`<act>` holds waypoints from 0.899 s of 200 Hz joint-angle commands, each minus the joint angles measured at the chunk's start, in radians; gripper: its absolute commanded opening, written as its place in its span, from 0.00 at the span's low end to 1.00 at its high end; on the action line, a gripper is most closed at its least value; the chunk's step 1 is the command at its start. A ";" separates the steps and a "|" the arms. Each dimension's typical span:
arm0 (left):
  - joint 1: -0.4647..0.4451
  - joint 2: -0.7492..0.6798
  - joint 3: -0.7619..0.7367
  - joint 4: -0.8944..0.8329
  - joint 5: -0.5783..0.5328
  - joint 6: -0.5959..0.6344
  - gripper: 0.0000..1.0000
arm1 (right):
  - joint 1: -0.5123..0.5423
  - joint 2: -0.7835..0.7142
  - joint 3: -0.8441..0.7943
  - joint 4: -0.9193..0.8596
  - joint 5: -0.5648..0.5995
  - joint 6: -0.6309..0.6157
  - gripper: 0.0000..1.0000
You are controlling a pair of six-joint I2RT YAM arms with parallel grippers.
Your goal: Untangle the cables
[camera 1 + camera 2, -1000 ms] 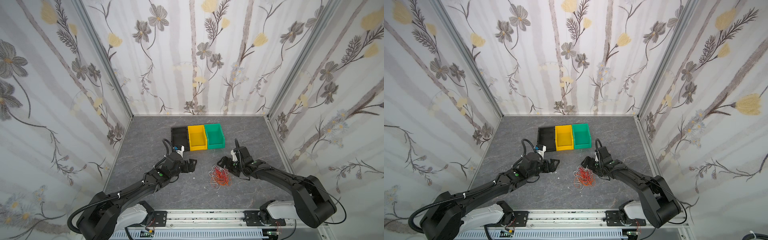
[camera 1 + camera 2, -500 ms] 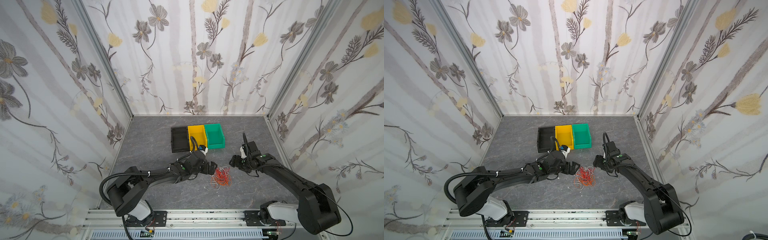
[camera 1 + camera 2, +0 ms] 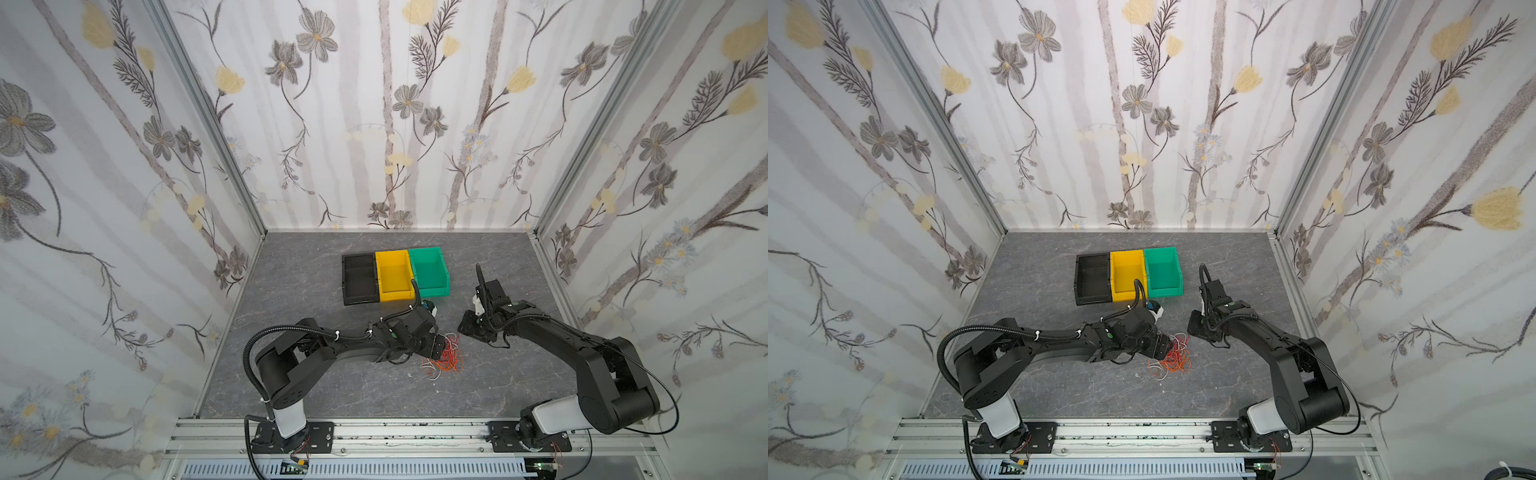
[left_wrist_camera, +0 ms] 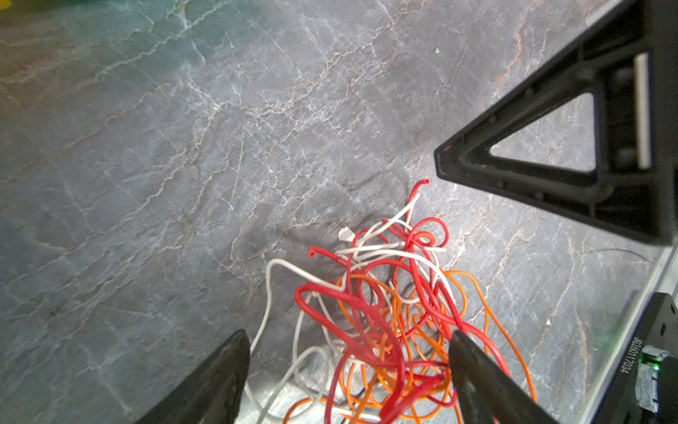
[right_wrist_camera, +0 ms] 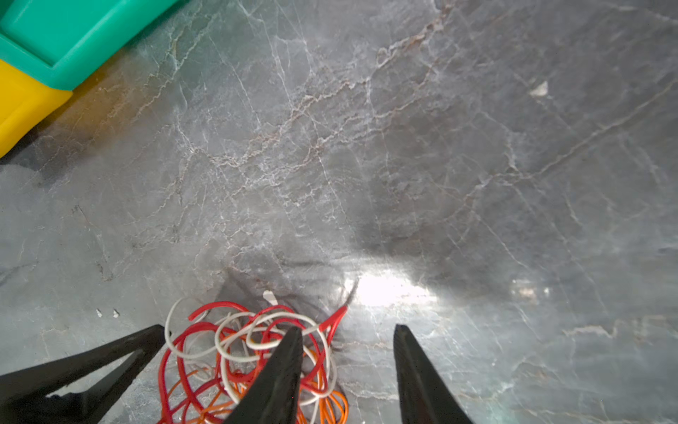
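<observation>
Cables (image 3: 446, 362) heaped lower centre in both top views. Left gripper (image 4: 346, 336) wide open astride them, holding nothing; right gripper (image 5: 346, 328) part open, empty, alongside

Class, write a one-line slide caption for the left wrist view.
Left gripper, jaws open, poised over the tangled red, orange and white cables on the grey marbled table.

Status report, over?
Left gripper open, straddling tangled thin red, orange, white cables on grey table. Right gripper open at tangle's edge, empty. Black, yellow, green bins clear.
</observation>
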 commanded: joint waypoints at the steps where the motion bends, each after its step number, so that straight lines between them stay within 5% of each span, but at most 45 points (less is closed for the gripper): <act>1: -0.002 0.004 0.004 -0.008 0.000 0.014 0.85 | 0.008 0.037 0.016 0.049 -0.028 0.014 0.40; 54: -0.002 0.023 0.002 -0.003 0.006 0.004 0.80 | 0.050 0.098 0.014 0.066 -0.003 0.023 0.31; 120: 0.000 0.046 0.012 -0.004 0.016 -0.003 0.73 | 0.061 0.105 0.000 0.075 0.009 0.022 0.08; 180: 0.012 0.055 0.021 -0.043 0.013 -0.003 0.53 | 0.074 0.036 0.003 0.066 0.007 0.002 0.00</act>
